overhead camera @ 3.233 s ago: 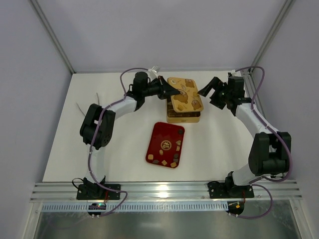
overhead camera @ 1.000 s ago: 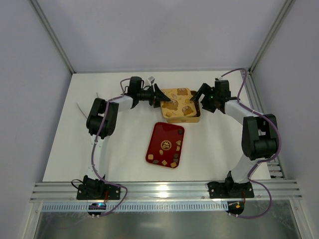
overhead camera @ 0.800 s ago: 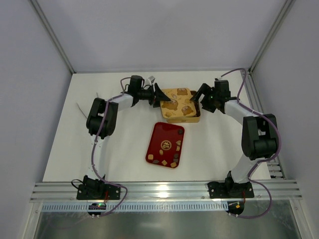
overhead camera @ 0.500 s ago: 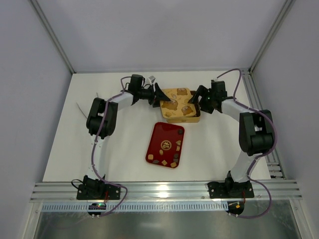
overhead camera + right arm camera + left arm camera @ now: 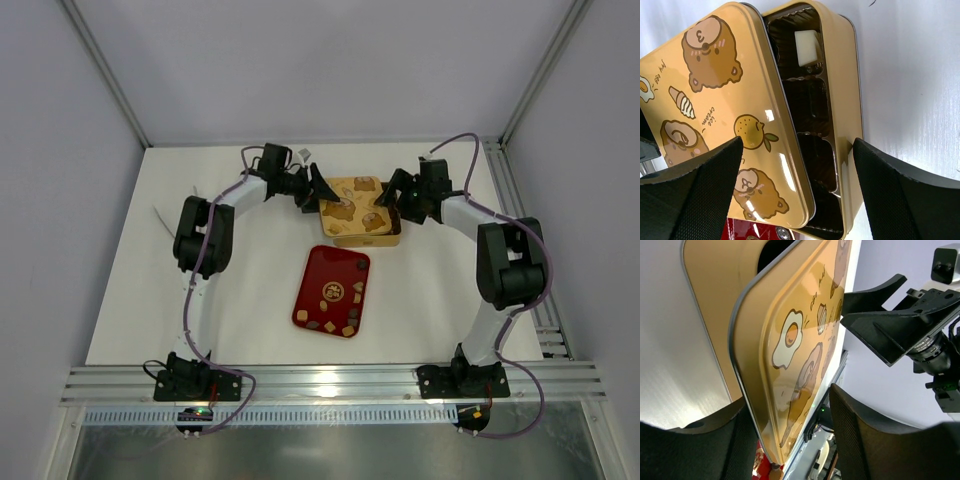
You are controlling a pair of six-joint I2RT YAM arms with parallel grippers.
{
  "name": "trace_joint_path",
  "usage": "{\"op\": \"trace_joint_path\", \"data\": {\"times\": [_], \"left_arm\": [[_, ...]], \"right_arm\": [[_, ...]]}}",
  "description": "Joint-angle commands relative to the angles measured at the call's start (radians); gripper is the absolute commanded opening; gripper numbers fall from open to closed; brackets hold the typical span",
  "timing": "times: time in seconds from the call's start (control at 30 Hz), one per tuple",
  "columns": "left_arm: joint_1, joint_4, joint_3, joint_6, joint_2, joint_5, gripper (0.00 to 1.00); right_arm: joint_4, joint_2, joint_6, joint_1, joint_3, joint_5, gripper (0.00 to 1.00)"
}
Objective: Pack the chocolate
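Both parted, my left gripper (image 5: 787, 400) and right gripper (image 5: 797, 142) flank the skewed lid (image 5: 715, 100) on the tin (image 5: 842, 75). I should nudge the lid square over the tin and press it down shut.

Top cam sits high, behind both arm bases, looking down and fwd over the whole table (image 5: 150, 300); far enough off that the tin (image 5: 362, 238), red tray (image 5: 325, 265) and both arms fit in one shot. Left wrist cam is right up vs. the tin's lid (image 5: 790, 365), skimming edge-on along it; beyond, the right arm (image 5: 930, 340) faces back. Right wrist cam looks down, close, on lid plus an uncovered row of cells; lid's cartoon print shows in all 3 views; a sliver of tray in both wrist views.
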Motion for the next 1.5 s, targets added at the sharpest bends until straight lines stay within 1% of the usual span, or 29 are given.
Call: {"op": "trace_joint_path", "data": {"times": [0.0,0.17,0.53,0.87,0.97,1.27,1.43,1.47], "left_arm": [[0.007,-0.075,0.046,0.05,-0.012,-0.009,0.55],[0.007,-0.105,0.059,0.07,-0.013,-0.024,0.56],[0.007,-0.268,0.154,0.152,-0.009,-0.095,0.58],[0.007,-0.394,0.225,0.219,0.043,-0.135,0.59],[0.007,-0.453,0.257,0.244,0.065,-0.154,0.59],[0.007,-0.489,0.283,0.271,0.071,-0.182,0.6],[0.003,-0.544,0.351,0.31,0.089,-0.207,0.6],[-0.002,-0.576,0.371,0.316,0.1,-0.214,0.6]], "right_arm": [[0.031,0.007,-0.025,0.016,0.042,0.008,0.91],[0.032,0.018,-0.028,0.022,0.05,0.007,0.91],[0.038,0.032,-0.04,0.036,0.068,-0.01,0.91],[0.034,0.047,-0.052,0.047,0.079,-0.022,0.91],[0.035,0.053,-0.055,0.05,0.08,-0.025,0.91],[0.035,0.061,-0.056,0.059,0.085,-0.03,0.91],[0.035,0.069,-0.059,0.064,0.09,-0.033,0.91],[0.037,0.07,-0.059,0.064,0.091,-0.033,0.9]]}}
